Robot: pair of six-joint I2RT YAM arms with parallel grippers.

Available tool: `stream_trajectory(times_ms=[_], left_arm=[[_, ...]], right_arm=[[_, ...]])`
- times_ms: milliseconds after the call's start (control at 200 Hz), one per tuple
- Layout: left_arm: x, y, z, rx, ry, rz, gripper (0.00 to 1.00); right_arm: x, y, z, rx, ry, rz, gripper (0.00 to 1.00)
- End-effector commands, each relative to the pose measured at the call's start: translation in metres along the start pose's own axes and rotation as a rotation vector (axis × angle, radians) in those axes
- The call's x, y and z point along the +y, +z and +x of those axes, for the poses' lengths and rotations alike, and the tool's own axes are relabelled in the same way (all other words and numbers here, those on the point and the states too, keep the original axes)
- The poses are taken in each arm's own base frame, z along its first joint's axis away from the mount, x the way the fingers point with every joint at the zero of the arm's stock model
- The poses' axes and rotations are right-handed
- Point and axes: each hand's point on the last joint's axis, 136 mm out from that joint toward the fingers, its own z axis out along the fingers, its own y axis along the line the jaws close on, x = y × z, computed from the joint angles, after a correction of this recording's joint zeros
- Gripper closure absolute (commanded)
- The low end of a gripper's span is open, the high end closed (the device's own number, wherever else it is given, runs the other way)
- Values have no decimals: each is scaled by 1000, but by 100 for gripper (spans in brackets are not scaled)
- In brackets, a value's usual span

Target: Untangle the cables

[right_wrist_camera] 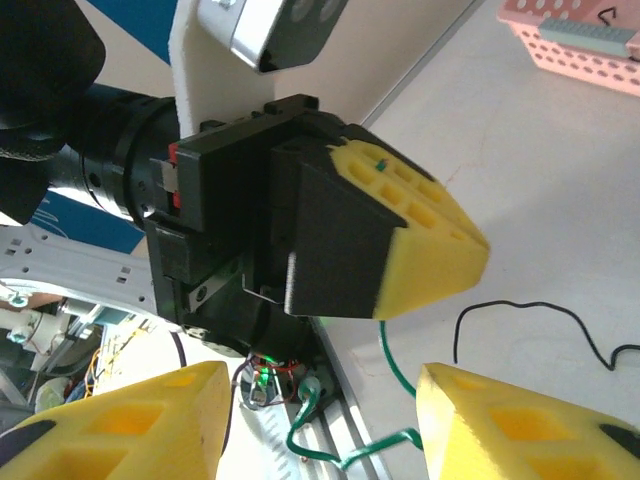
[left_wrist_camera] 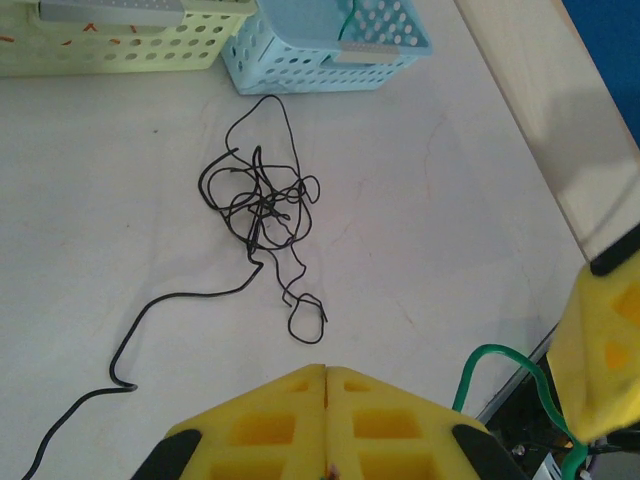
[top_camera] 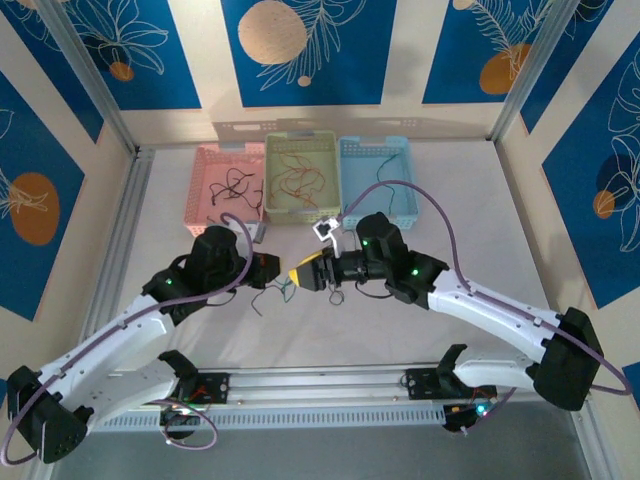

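Note:
A tangle of thin black cables (left_wrist_camera: 265, 205) lies on the white table, with one black strand (left_wrist_camera: 170, 305) trailing toward the near left; from above the tangle (top_camera: 335, 294) sits under the right arm. My left gripper (left_wrist_camera: 327, 378) is shut, and a green cable (right_wrist_camera: 388, 345) hangs from its closed yellow pads (right_wrist_camera: 430, 240). That green cable (left_wrist_camera: 505, 358) loops down over the middle of the table. My right gripper (right_wrist_camera: 322, 395) is open, its yellow fingers on either side of the hanging green cable without touching it. The two grippers (top_camera: 272, 268) (top_camera: 305, 272) meet at mid-table.
Three baskets stand in a row at the back: pink (top_camera: 205, 170), yellow-green (top_camera: 272, 165) and blue (top_camera: 400, 160), all three with loose cables inside. The metal rail (top_camera: 320, 385) runs along the near table edge. Purple arm cables arc over both arms.

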Motion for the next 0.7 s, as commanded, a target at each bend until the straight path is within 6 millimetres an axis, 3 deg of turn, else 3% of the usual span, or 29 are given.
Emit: stream_trajectory(times_ms=[0,275,490,595,695], left_arm=[[-6,-4,-11,-18,5,11,100],[-6,-5,-10,-17,7,11,100],[1,-8,-9,-29,2,-21,100],[10,-11,-8,-44,-4,-63,100],[29,-14,-3,-36,-7,-160,100]], right_arm=[[14,6,-7,-3,-21,-25,49],[15,11,-5,8,-37,-21,68],[14,8,-5,4,-41,-1,100],[8,-7,-10,-37,-50,44,100],[-4,-39,-22,-128,-25,90,100]])
